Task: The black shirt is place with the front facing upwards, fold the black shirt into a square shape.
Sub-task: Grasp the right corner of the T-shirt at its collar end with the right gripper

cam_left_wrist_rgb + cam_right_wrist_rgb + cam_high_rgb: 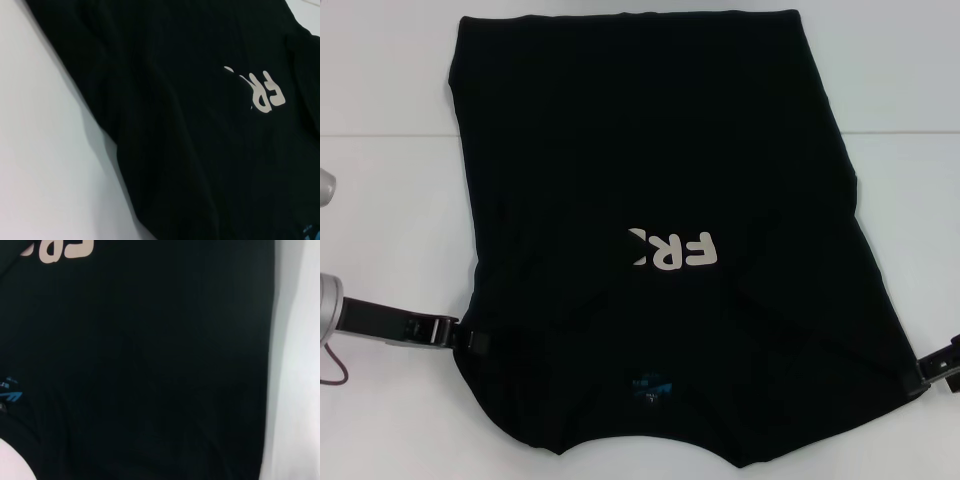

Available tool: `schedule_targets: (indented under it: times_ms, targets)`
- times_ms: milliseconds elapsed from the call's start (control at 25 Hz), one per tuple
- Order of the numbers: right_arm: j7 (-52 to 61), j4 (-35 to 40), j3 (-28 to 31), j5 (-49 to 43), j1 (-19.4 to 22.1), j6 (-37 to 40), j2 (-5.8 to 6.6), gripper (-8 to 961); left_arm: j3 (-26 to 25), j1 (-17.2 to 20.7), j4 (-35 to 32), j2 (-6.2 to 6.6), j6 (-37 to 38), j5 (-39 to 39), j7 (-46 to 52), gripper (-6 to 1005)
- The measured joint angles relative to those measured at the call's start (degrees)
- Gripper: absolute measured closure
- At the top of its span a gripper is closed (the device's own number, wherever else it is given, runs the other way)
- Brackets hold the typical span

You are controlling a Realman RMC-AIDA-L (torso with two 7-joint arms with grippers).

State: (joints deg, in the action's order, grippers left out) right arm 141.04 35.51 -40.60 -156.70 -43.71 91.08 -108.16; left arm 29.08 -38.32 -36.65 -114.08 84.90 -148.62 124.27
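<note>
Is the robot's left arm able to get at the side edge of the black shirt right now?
Probably yes: the left gripper is already at the black shirt edge, nothing lying between.

Lettering (672, 250): only "FR" reads; the remaining cream letters are covered by a folded layer of the black shirt (660, 150).
Neck label (651, 387): blue, print too small to read.
Shirt neck edge: just above the head view's lower edge.
Left gripper (470, 340): fingers dark against the shirt's left edge; spacing cannot be told.
Right gripper (932, 368): partly cut off at the right picture edge; fingers not discernible.
Wrist views: neither shows its own fingers.
Table (380, 200): edges and corners lie outside every view.
</note>
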Motion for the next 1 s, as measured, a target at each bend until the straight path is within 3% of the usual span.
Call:
schedule_targets:
  times_ms: [1000]
  targets:
    - [0.1,-2.2,-1.5,0.2,-3.0,-0.7,-1.55,96,-0.2,-0.6,0.0,-0.12,0.1,0.0,-0.4,948]
